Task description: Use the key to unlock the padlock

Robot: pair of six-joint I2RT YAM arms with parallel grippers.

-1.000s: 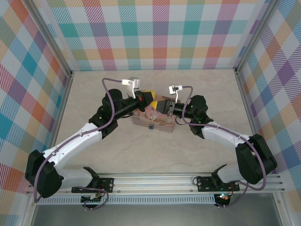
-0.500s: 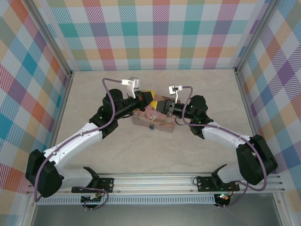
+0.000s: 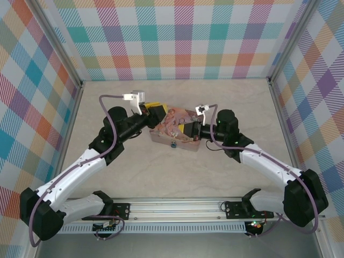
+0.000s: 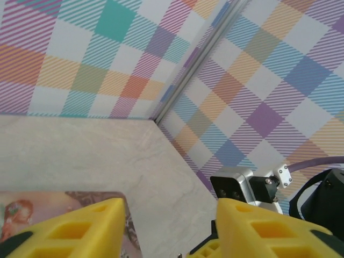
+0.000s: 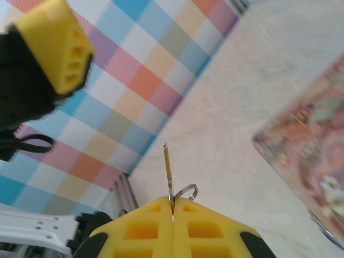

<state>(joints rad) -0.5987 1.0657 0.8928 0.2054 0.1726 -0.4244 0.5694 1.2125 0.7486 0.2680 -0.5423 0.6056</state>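
The tiny blue padlock (image 3: 173, 144) hangs on the front wall of the pink pictured tin (image 3: 173, 128). The slim grey key (image 5: 168, 171) sticks up from my right gripper (image 5: 172, 207), which is shut on it, its ring (image 5: 186, 191) beside the fingers. In the top view my right gripper (image 3: 186, 129) lies over the tin's right end. My left gripper (image 3: 155, 110) is at the tin's back left corner. It stands open (image 4: 169, 228), nothing between its yellow fingers (image 4: 70, 231), above the tin's lid (image 4: 48, 203).
The tin (image 5: 312, 134) rests mid-table on the marble top (image 3: 177, 166). Checked walls close in three sides. The right arm's wrist camera (image 4: 236, 185) sits just beyond my left fingers. Metal corner posts (image 3: 271, 80) stand at the back.
The left arm has drawn back to the left, uncovering more of the tin's lid. The right gripper has shifted slightly down and right, now holding the key.
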